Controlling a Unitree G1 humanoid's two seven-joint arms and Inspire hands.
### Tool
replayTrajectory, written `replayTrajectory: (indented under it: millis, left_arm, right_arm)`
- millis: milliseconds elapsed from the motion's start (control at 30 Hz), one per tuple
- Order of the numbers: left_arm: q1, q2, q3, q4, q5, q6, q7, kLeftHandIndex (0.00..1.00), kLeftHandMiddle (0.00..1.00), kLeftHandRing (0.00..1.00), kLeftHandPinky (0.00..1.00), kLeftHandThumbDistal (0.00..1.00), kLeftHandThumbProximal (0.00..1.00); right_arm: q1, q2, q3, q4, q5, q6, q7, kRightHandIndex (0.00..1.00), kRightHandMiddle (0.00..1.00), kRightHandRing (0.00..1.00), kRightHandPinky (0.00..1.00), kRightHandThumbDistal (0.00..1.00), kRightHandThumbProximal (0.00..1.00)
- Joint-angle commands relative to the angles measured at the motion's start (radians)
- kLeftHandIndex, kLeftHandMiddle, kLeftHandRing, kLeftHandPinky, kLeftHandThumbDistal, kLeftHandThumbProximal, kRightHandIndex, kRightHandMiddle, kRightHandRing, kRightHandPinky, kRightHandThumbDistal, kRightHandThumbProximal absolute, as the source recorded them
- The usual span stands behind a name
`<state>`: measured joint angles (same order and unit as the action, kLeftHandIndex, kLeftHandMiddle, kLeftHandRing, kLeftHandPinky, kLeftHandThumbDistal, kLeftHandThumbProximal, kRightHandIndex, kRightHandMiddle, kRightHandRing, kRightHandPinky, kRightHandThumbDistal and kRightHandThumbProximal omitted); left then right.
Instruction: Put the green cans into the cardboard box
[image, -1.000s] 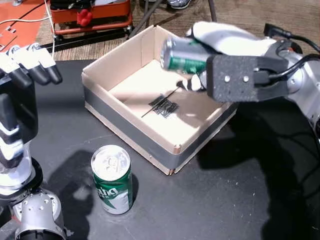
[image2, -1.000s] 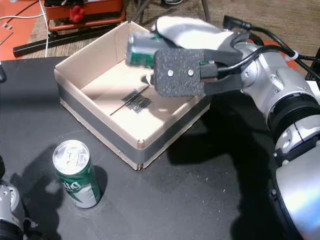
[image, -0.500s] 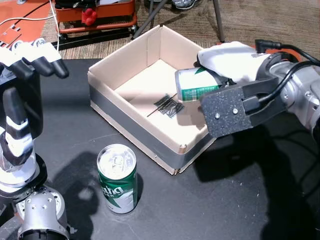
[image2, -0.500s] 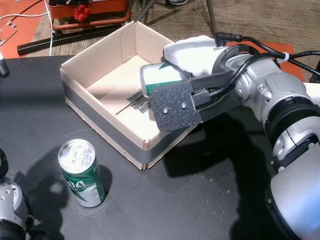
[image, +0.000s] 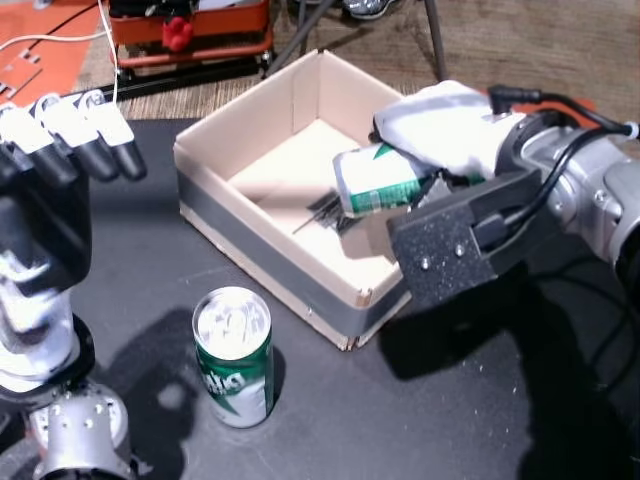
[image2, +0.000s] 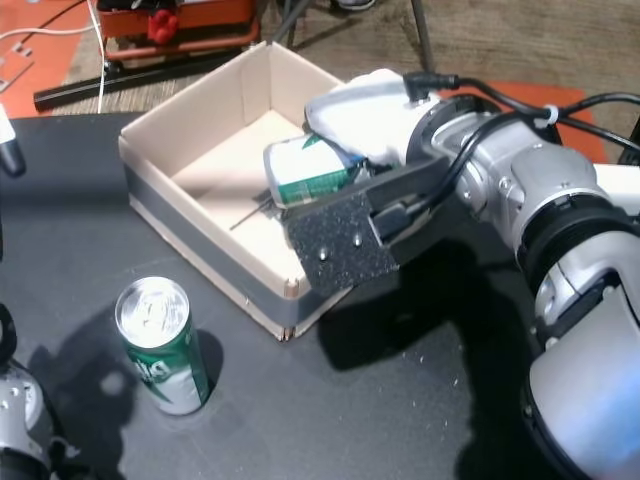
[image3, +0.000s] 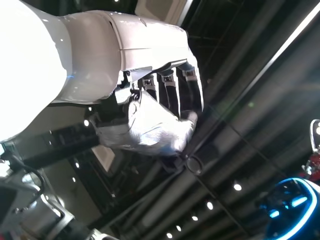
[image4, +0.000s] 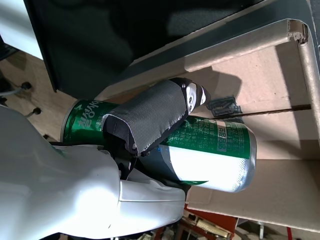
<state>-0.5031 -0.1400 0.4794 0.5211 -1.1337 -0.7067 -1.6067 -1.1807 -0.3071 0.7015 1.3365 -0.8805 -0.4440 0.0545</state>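
The right hand (image: 440, 150) grips one green can (image: 378, 182) — its fingers (image4: 150, 120) wrap around the can's side. The can lies tilted on its side, at about rim height over the cardboard box (image: 250, 255), near the box's right wall. In the right wrist view the can (image4: 200, 150) hangs well above the box floor (image4: 270, 100), with bare floor in front of it. The box floor is open, apart from a dark mark in the middle.

The second can (image: 233, 355) stands upright on the black table (image: 450, 420), just in front of the box's near corner. It does not touch the box. There is open table all around it.

The left hand (image: 50, 190) is raised at the left side, well apart from the box and the cans. It holds nothing, and its fingers (image3: 187, 90) are curled loosely.

A second ago the held can was high above the box's far edge — now it is lower, but still held up over the box. The standing can has not moved.
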Motion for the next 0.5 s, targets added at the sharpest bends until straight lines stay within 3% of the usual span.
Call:
replayTrajectory:
  millis: [0,33,167,267,367,400,467]
  left_arm:
    - [-0.015,-0.012,0.002,0.008,-0.003,-0.023,-0.008,0.32,0.44,0.5,0.62,0.31,0.06]
    - [-0.018,-0.011,0.002,0.011,0.002,-0.035,-0.008,0.3,0.42,0.47,0.58,0.33,0.1]
    - [-0.023,-0.006,-0.022,0.012,-0.022,-0.011,-0.008,0.32,0.44,0.49,0.61,0.3,0.07]
    - [-0.037,-0.024,-0.009,0.026,-0.033,-0.061,-0.008,0.32,0.43,0.49,0.63,0.28,0.07]
    - [-0.042,-0.029,-0.022,0.025,-0.058,-0.053,-0.008,0.37,0.48,0.54,0.71,0.26,0.07]
    - [-0.039,-0.029,-0.022,0.027,-0.055,-0.048,-0.008,0.35,0.47,0.53,0.68,0.31,0.1]
    - [-0.031,-0.033,-0.02,0.023,-0.046,-0.05,-0.008,0.34,0.46,0.51,0.64,0.3,0.08]
  right_arm:
    - [-0.043,0.0,0.006,-0.005,-0.004,-0.01,-0.022,0.23,0.26,0.28,0.29,0.59,0.0]
    - [-0.044,0.0,0.008,-0.005,-0.007,-0.013,-0.027,0.22,0.25,0.27,0.28,0.59,0.0]
    - [-0.049,0.005,0.007,-0.007,-0.007,-0.023,-0.056,0.09,0.14,0.19,0.24,0.56,0.0]
    - [-0.057,0.017,0.001,-0.007,0.0,-0.023,-0.055,0.13,0.18,0.23,0.27,0.52,0.0]
    - [-0.064,0.029,0.002,-0.007,0.001,-0.023,-0.057,0.12,0.17,0.22,0.27,0.5,0.0]
    - [-0.065,0.032,0.001,-0.006,0.001,-0.025,-0.059,0.11,0.15,0.2,0.24,0.5,0.0]
    - [-0.066,0.038,0.004,-0.006,-0.001,-0.028,-0.063,0.1,0.13,0.17,0.22,0.5,0.0]
